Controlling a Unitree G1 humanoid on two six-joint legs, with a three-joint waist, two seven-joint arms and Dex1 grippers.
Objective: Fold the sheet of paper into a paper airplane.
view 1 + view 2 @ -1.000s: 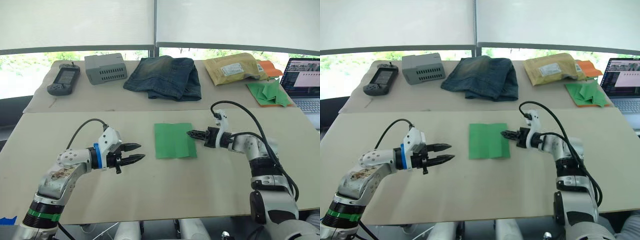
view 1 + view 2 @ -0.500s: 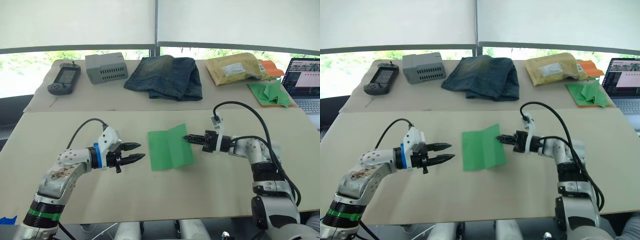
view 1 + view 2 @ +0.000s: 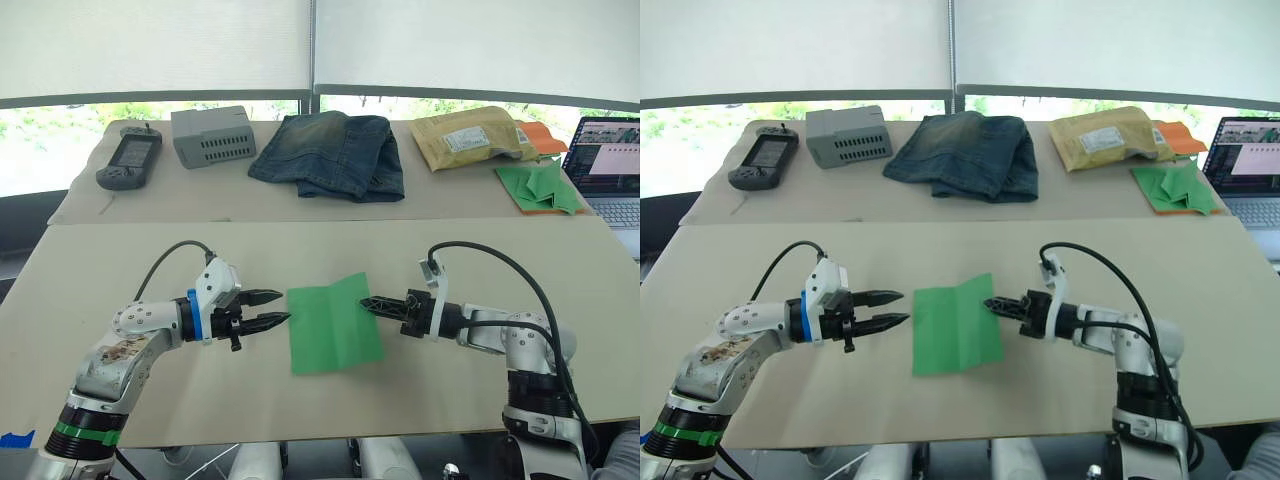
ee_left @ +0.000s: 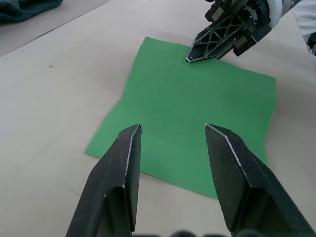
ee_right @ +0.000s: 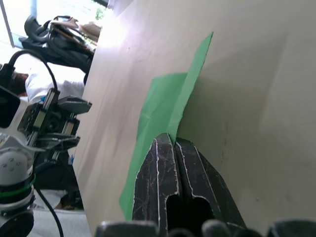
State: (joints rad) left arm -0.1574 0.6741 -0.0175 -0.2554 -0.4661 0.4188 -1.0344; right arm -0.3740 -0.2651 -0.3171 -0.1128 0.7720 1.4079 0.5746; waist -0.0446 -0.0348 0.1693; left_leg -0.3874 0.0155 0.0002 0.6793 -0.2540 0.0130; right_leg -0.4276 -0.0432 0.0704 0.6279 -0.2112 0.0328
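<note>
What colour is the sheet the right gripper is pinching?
Bright green; the sheet of paper shows best in the left wrist view.

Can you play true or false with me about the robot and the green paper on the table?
1. The right gripper is pinching the edge of the sheet of paper. True.
2. The left gripper is shut tight. False: its fingers are open.
3. The paper is already a pointed airplane. False: it is a roughly square sheet with a crease.
4. Folded jeans lie at the back of the table. True.
5. The left gripper is holding the paper. False: it is just beside the paper's edge.
</note>
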